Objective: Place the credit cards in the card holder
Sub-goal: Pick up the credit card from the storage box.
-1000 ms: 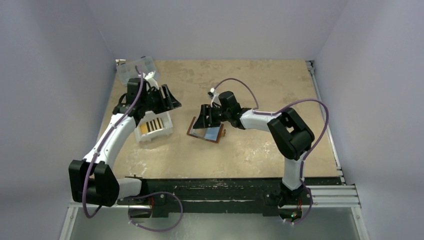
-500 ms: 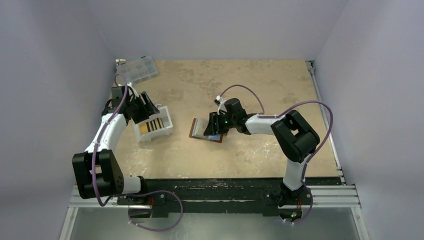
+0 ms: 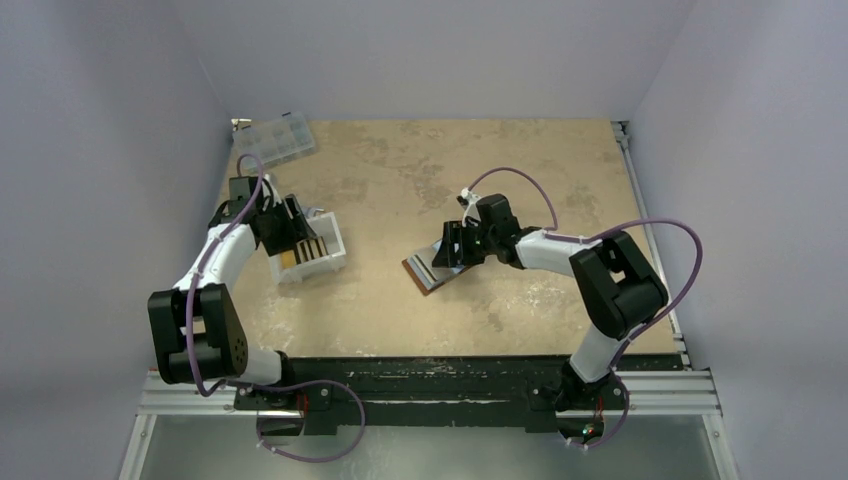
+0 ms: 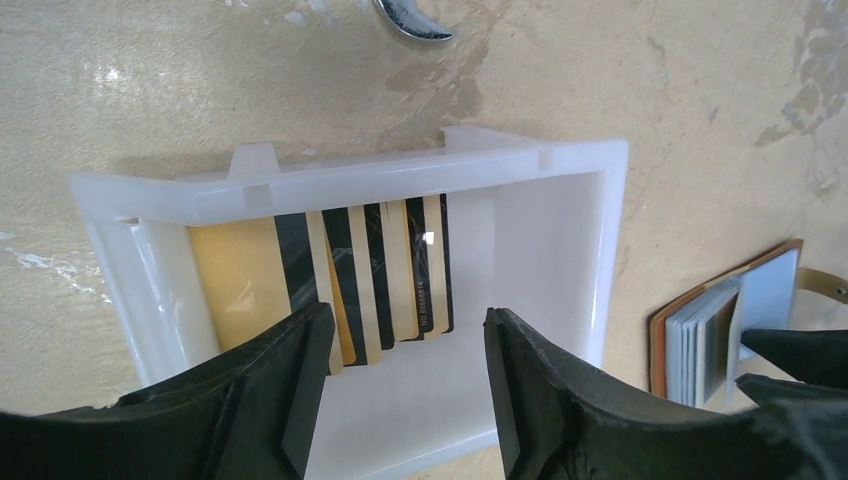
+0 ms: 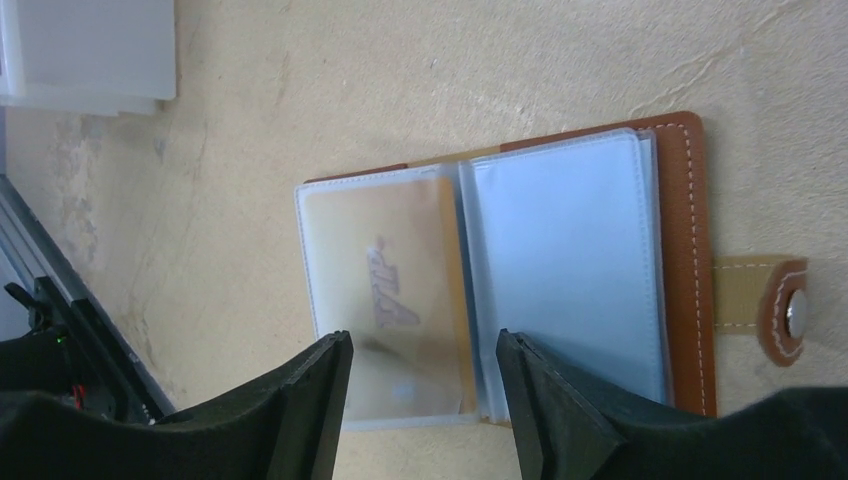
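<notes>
Left gripper (image 4: 400,345): hovering over white tray (image 4: 350,183), jaws spread, empty.
Credit cards (image 4: 372,270): lying fanned in that tray.
Right gripper (image 5: 424,365): hanging spread above card holder (image 5: 565,260).
Card holder: lying open on table (image 3: 400,160).

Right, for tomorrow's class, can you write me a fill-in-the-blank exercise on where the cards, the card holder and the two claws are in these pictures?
1. The credit cards lie fanned inside the ____ tray.
2. The right claw hovers over the card holder, which lies ____ on the table.
3. The left claw hangs over the tray with its jaws apart, holding ____.

Missing words: white; open; nothing.
</notes>
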Robot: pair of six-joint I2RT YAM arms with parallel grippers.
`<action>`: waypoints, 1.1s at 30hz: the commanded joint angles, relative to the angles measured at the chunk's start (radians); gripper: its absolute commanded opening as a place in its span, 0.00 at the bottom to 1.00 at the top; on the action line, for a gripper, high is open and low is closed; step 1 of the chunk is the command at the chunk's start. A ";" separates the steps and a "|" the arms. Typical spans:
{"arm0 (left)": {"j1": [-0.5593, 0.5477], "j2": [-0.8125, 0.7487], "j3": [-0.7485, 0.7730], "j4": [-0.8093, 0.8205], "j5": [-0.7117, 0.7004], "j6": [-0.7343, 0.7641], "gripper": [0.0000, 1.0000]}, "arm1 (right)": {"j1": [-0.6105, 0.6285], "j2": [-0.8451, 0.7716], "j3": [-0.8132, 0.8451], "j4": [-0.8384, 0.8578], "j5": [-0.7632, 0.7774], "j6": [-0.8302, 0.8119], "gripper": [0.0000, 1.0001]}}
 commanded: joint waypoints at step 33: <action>-0.208 0.298 -0.009 0.011 -0.456 -0.203 0.69 | -0.018 0.026 0.176 -0.212 -0.046 -0.059 0.67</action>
